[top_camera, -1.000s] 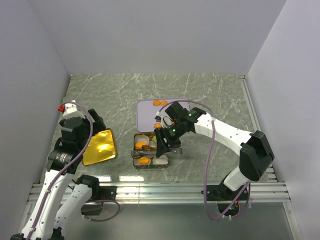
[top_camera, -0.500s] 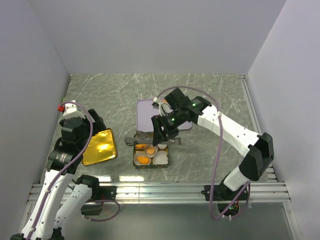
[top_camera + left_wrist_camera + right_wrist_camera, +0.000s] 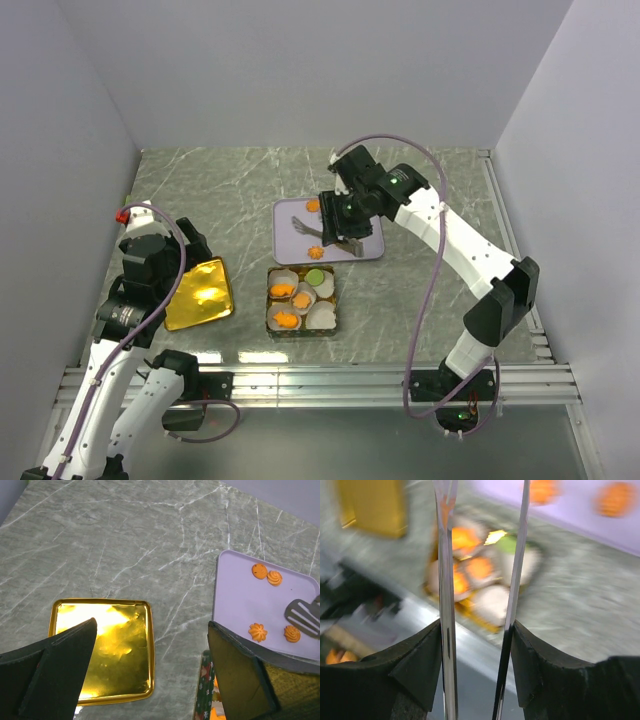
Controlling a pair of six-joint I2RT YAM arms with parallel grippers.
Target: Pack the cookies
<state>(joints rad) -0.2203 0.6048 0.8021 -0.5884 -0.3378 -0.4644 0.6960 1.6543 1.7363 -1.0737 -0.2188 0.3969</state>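
Now | right claw [image 3: 477, 655] outstretched above tray [image 3: 235, 595], pinching tongs [image 3: 302, 614] | left claw [image 3: 151, 626] spread.

There are seven orange cookies [image 3: 258, 632], one green cookie [image 3: 316, 276], one tray [image 3: 235, 595], one tin [image 3: 301, 335].

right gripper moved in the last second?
Yes. The right gripper, holding tongs, went from above the cookie tin to above the lilac tray behind it.
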